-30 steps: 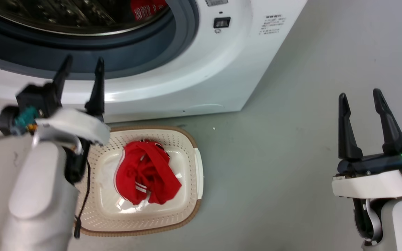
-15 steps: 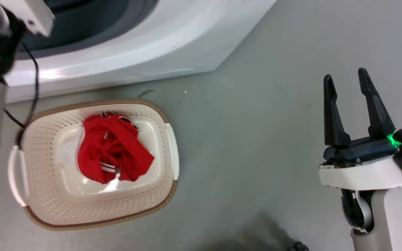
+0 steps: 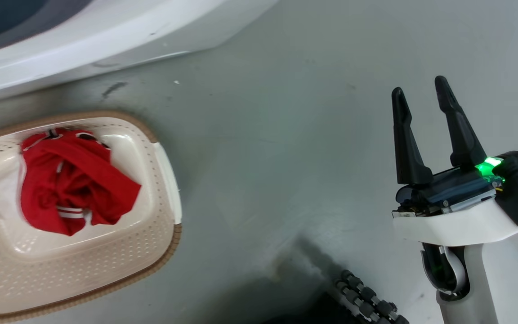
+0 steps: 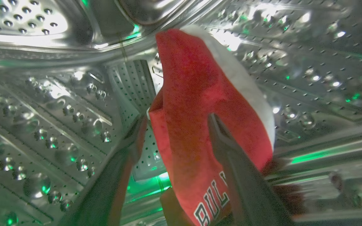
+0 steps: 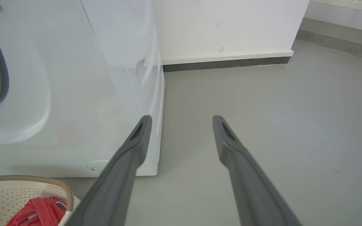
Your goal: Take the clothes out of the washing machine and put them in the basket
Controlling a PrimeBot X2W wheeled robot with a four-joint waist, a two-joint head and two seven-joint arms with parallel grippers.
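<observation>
Inside the washing machine's (image 3: 106, 31) steel drum (image 4: 58, 103), a red garment (image 4: 193, 103) with white trim and white "BULL" lettering hangs against the drum wall. My left gripper (image 4: 174, 121) is open, its two fingers standing either side of that garment's lower part. On the floor before the washing machine (image 5: 74, 94) stands the cream basket (image 3: 169, 245), with another red garment (image 3: 74, 180) crumpled in it. The right wrist view also catches the basket (image 5: 27, 180) and its garment (image 5: 36, 213) at the lower left. My right gripper (image 3: 419, 87) hangs open over bare floor, holding nothing (image 5: 182, 117).
Grey floor (image 3: 286, 135) stretches between the basket and my right arm. A white wall with a dark baseboard (image 5: 225, 62) runs behind the machine's right side. A black ribbed part of my base (image 3: 367, 301) shows at the bottom.
The head camera has swung, shifting the machine and basket up and left. My left arm went from the porthole's front into the drum. The right gripper stays open.
</observation>
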